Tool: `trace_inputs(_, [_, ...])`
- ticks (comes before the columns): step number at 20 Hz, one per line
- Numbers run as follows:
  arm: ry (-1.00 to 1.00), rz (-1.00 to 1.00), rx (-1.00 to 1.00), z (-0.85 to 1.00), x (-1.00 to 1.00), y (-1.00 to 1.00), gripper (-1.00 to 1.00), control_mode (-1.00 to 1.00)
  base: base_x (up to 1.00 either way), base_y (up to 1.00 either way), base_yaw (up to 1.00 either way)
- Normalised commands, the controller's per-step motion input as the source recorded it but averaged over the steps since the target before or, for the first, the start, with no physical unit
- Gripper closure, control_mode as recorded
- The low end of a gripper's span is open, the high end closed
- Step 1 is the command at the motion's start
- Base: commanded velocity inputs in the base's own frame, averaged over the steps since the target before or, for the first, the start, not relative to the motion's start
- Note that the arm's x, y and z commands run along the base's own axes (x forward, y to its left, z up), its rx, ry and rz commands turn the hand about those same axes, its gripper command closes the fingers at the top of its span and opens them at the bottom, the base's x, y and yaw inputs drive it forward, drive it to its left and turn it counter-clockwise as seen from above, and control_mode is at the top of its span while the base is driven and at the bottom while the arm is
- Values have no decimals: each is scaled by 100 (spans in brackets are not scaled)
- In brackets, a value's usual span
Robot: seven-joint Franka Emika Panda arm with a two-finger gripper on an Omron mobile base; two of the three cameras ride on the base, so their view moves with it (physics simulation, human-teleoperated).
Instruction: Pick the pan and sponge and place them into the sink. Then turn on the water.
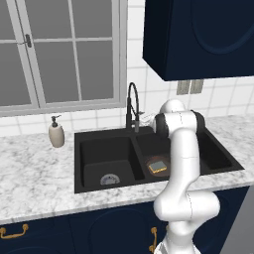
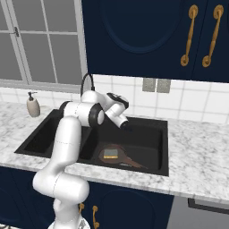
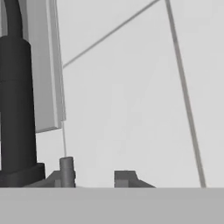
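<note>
Reddish-brown pan [image 2: 117,157] holds yellow sponge [image 2: 110,154] in black sink [image 2: 147,132]; gripper [image 2: 127,127] open

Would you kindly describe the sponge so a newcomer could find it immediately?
Start at the black double-basin sink set in the marble counter. In its right basin lies a round reddish-brown pan, and the sponge rests on it: a small yellow block with a grey-blue top, unlike the beige soap dispenser on the counter.

Kitchen: black sink [image 1: 198,171], marble counter [image 1: 34,168], navy cabinets [image 2: 134,31].
</note>
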Motion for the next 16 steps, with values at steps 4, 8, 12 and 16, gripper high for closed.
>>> trace_inputs(4, [0,0,0,-17,0,-72,100,-100,0,0,0])
trace_inputs(8, [-2,-2,0,-18,0,-90,100,-100,0,0,0])
trace_inputs(12, [-1,-7,0,-21,1,-92,100,-100,0,0,0])
trace_inputs(16, [0,-9,0,-24,1,-99,100,-100,0,0,0])
